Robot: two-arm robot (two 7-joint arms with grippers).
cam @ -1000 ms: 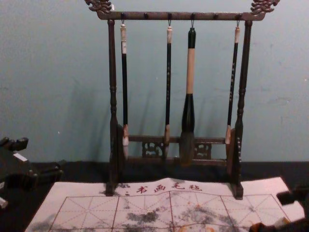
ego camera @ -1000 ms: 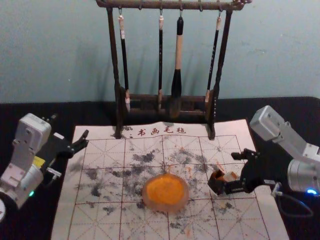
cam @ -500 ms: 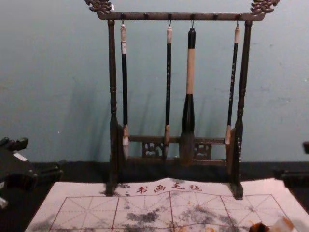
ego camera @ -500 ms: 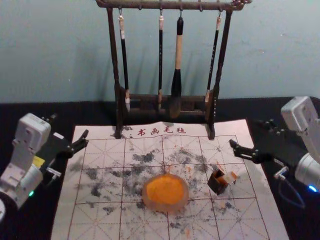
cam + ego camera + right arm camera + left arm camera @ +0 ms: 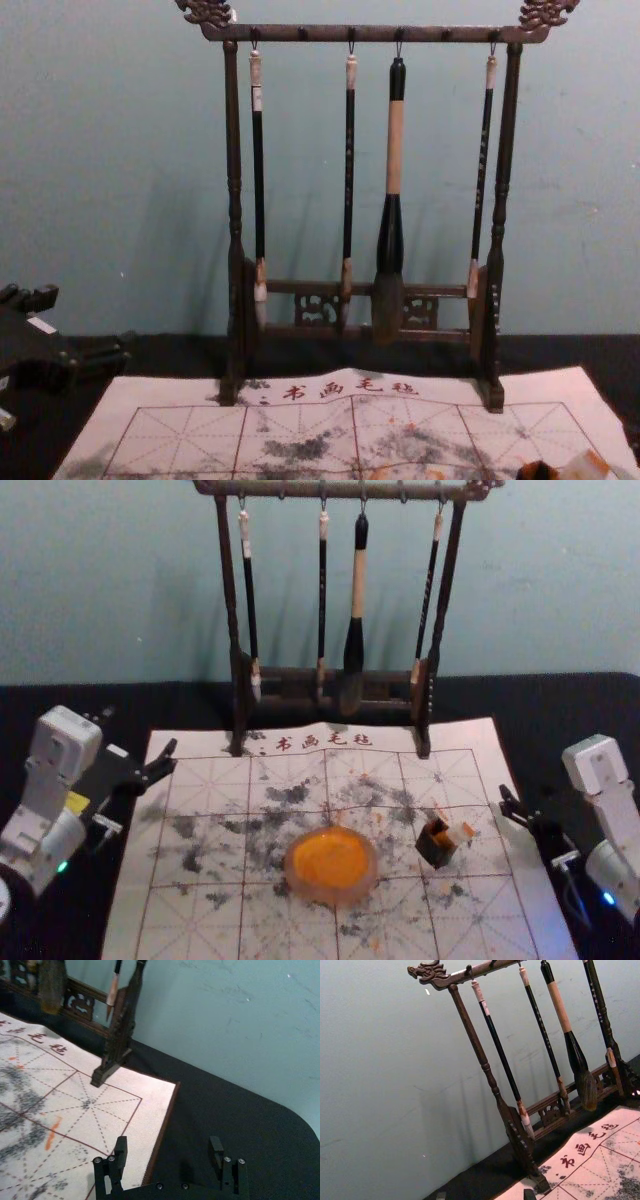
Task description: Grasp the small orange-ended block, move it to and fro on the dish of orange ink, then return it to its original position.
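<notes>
Right gripper [image 5: 522,810], with jaws spread, is near the block [image 5: 459,834]; left gripper [image 5: 141,732], also spread, is parked at left.

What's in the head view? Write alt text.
Orange-ended block leaning in a dark box on a mat, right of a dish of orange ink. Left gripper at the mat's left edge, right gripper at its right; brushes on a rack behind.
</notes>
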